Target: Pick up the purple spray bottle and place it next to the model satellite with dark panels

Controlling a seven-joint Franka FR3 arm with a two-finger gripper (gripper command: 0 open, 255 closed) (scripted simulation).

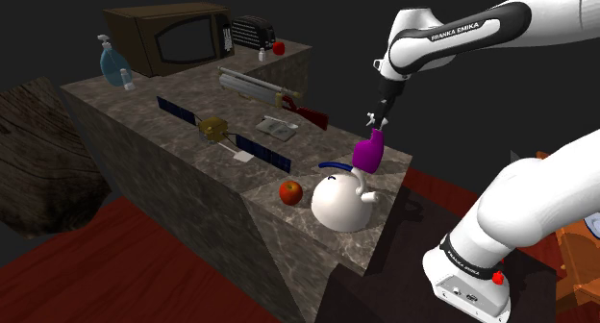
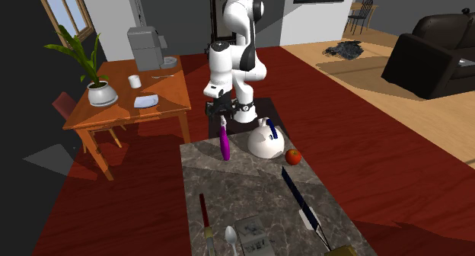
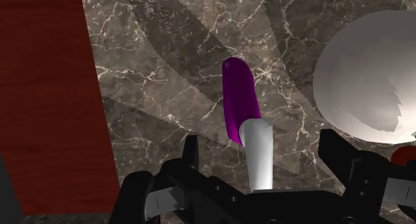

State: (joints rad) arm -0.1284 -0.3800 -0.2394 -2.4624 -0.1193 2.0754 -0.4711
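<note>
With jaws spread wide and holding nothing, the tool (image 3: 260,137) straddles the head of the purple spray bottle (image 1: 368,154), aligned for a grasp, the bottle standing on the tabletop (image 1: 312,146) beside the kettle (image 1: 338,201), well apart from the model satellite (image 1: 216,131).

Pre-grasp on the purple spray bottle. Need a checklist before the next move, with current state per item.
1. Fingers open: ok. The gripper has its fingers standing apart.
2. Alignment: ok. The white neck of the purple spray bottle sits about midway between them.
3. Grip made: not ok. Neither finger touches the neck, so the bottle is not held.
4. Side clearance: cannot tell. The white round pot is close beside the bottle, near one finger.
5. Drop spot: ok. Bare counter shows between the bottle and the model satellite.
</note>
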